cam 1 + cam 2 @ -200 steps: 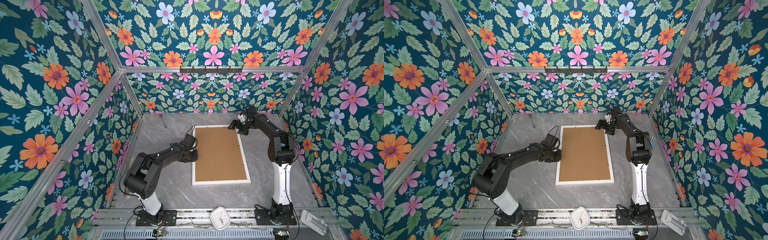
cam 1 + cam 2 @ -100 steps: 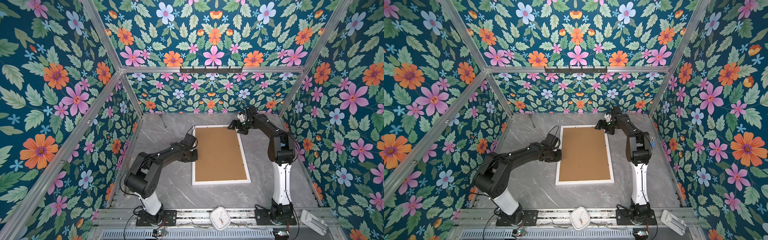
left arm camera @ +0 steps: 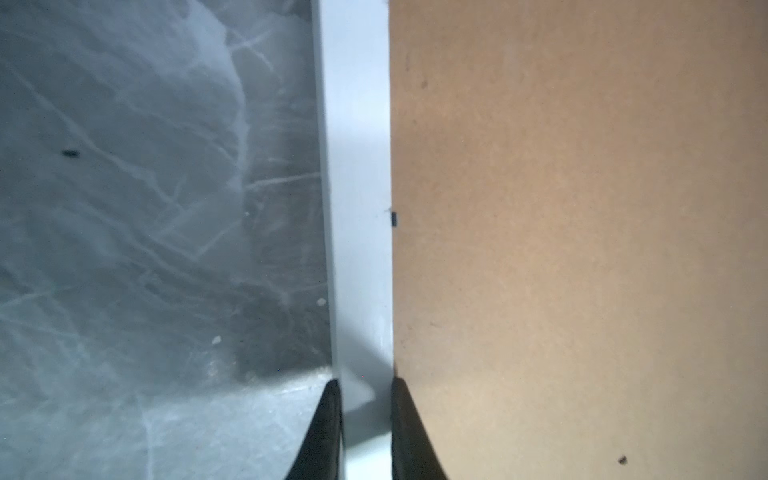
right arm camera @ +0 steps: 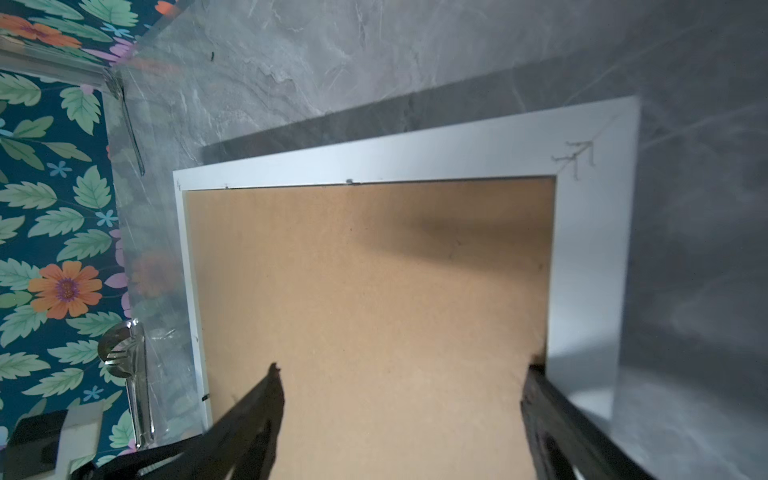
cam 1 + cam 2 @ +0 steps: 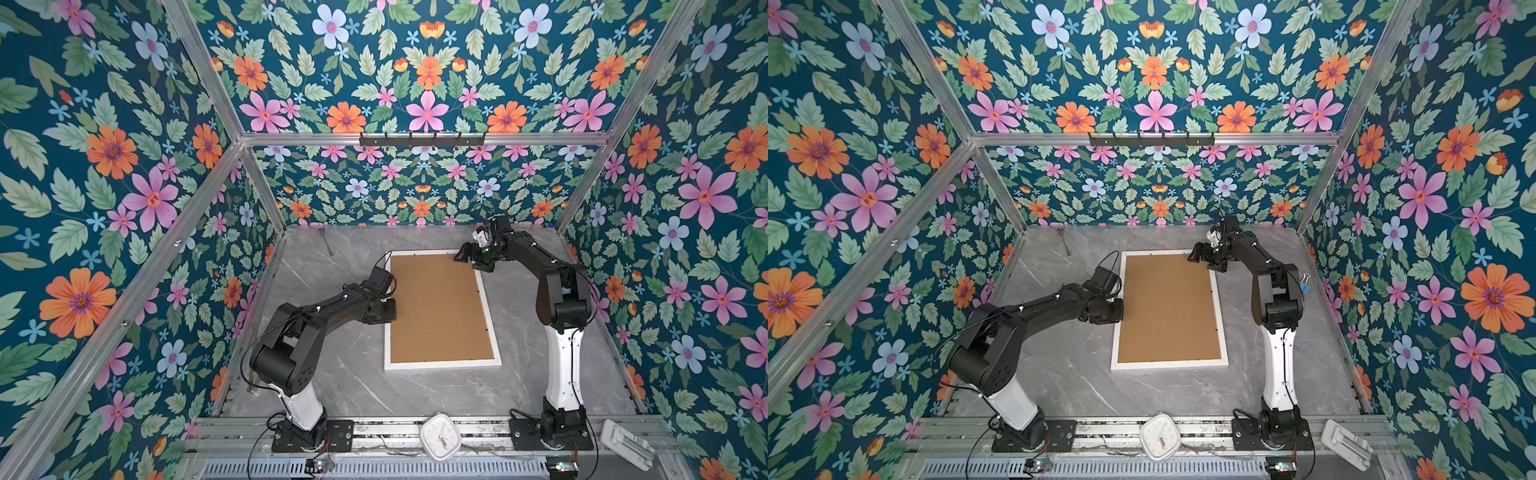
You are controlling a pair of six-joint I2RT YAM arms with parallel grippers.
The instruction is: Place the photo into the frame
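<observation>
The white frame (image 5: 442, 365) (image 5: 1169, 365) lies flat on the grey table with a brown backing board (image 5: 438, 309) (image 5: 1167, 309) filling it. The photo is hidden. My left gripper (image 5: 390, 309) (image 5: 1120, 309) is shut on the frame's left border; in the left wrist view its two dark fingers pinch the white strip (image 3: 357, 166), with the gripper (image 3: 365, 384) between table and board (image 3: 582, 208). My right gripper (image 5: 469, 259) (image 5: 1204, 259) (image 4: 403, 370) stands open over the board's far right corner (image 4: 374, 270), one finger beside the frame border (image 4: 415, 160), holding nothing.
A metal utensil (image 5: 328, 245) (image 4: 133, 365) lies near the back left corner. A white clock (image 5: 440, 436) and a white plastic part (image 5: 625, 444) sit on the front rail. A blue binder clip (image 5: 1305, 282) hangs by the right arm. Floral walls enclose the table.
</observation>
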